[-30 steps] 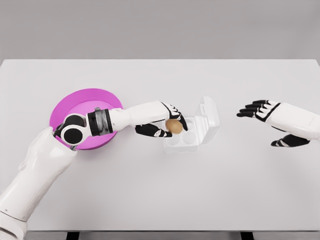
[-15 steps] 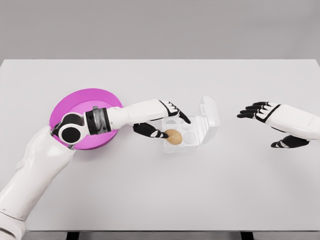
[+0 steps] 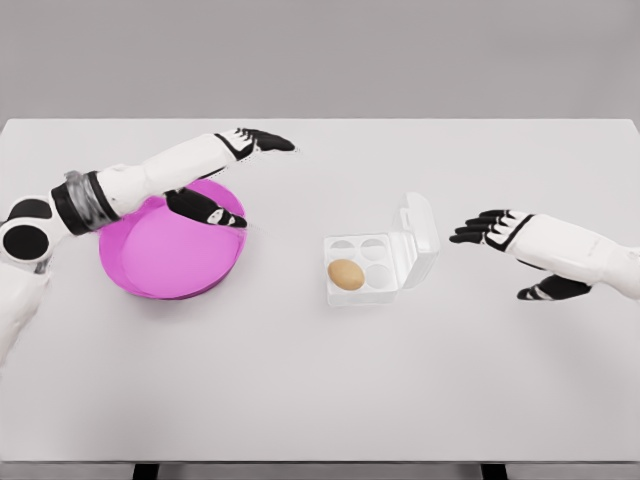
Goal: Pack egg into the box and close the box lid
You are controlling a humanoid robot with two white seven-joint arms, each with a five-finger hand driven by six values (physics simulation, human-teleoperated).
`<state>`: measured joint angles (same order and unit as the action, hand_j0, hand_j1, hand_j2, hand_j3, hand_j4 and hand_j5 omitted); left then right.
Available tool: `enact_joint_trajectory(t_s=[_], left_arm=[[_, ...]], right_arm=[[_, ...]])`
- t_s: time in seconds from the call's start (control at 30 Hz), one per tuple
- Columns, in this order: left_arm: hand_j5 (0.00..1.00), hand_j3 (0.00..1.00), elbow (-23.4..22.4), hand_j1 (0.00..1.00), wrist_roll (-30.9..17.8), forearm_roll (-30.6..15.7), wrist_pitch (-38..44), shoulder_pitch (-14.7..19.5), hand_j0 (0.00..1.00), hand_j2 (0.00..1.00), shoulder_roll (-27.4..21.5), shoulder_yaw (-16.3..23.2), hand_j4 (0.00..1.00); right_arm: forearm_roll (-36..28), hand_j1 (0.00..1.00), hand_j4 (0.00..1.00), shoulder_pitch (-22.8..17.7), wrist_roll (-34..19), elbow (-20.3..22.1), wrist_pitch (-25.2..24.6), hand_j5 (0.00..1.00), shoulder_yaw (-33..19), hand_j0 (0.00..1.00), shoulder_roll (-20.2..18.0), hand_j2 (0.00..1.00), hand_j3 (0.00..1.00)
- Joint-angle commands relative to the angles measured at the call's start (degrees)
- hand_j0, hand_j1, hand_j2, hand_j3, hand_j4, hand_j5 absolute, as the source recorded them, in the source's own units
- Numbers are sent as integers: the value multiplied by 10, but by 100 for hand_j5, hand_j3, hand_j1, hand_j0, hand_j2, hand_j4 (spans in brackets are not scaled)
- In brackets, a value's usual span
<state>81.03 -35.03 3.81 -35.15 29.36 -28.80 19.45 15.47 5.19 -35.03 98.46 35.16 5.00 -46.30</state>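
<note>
A brown egg [image 3: 346, 274] lies in the near-left cup of the clear plastic egg box [image 3: 362, 270], which sits mid-table. The box lid [image 3: 418, 236] stands open, tilted back to the right. My left hand [image 3: 232, 178] hovers open above the far edge of the pink plate [image 3: 170, 250], well left of the box, holding nothing. My right hand [image 3: 492, 250] is open, fingers spread, a short way right of the lid and apart from it.
The pink plate holds nothing and lies on the white table [image 3: 320, 380] at the left. The table's far edge runs just behind my left hand.
The left hand let the egg down into the box, then pulled back up and left over the plate. The right hand has shifted slightly left toward the lid.
</note>
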Motion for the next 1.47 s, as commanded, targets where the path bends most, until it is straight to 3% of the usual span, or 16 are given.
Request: enact_joint_trajectory(t_s=[0.0,0.1,0.27,0.47,0.63,0.73,0.83,0.9,1.0,1.13,1.2,1.43], left_arm=[[100,100,2,100,0,-64,2,-1,100,100,-47,-14,100],[100,100,1,100,0,-83,2,-31,100,100,-79,-57,100],[100,100,-9,100,0,-87,2,-70,100,100,-91,-114,100],[100,100,-15,100,0,-87,2,-95,100,100,-94,-129,100],[100,100,-17,100,0,-86,2,-96,100,100,-94,-131,100],[100,100,-16,100,0,-86,2,-96,100,100,-94,-131,100],[100,100,-16,100,0,-86,2,-96,100,100,-94,-131,100],[100,100,-16,100,0,-86,2,-96,100,100,-94,-131,100],[100,100,-16,100,0,-86,2,-96,100,100,-94,-131,100],[100,100,-16,100,0,-86,2,-96,100,100,-94,-131,100],[100,100,-14,100,0,-86,2,-96,100,100,-93,-131,100],[100,100,-24,100,0,-77,2,-98,100,100,-102,-135,100]], right_arm=[[-3,100,100,0,0,1,-2,100,10,100,2,100,100],[-3,100,100,13,0,2,-2,100,35,100,12,100,100],[-2,100,100,20,0,2,-2,100,44,100,14,100,100],[-2,100,100,24,0,19,-2,100,46,100,42,100,100],[1,100,100,69,0,20,-2,100,122,100,67,100,100],[33,100,100,79,0,20,-2,100,151,100,100,100,100],[34,100,100,89,0,18,-2,100,157,100,105,100,100],[29,100,100,92,0,19,-2,100,134,100,106,100,100],[26,100,100,80,0,17,-2,100,26,100,142,100,100],[23,100,100,69,0,14,-2,100,-6,100,143,100,100],[-4,100,100,57,0,-13,-2,100,-76,100,142,100,100],[-6,100,100,54,0,-12,-2,100,-83,100,137,100,100]])
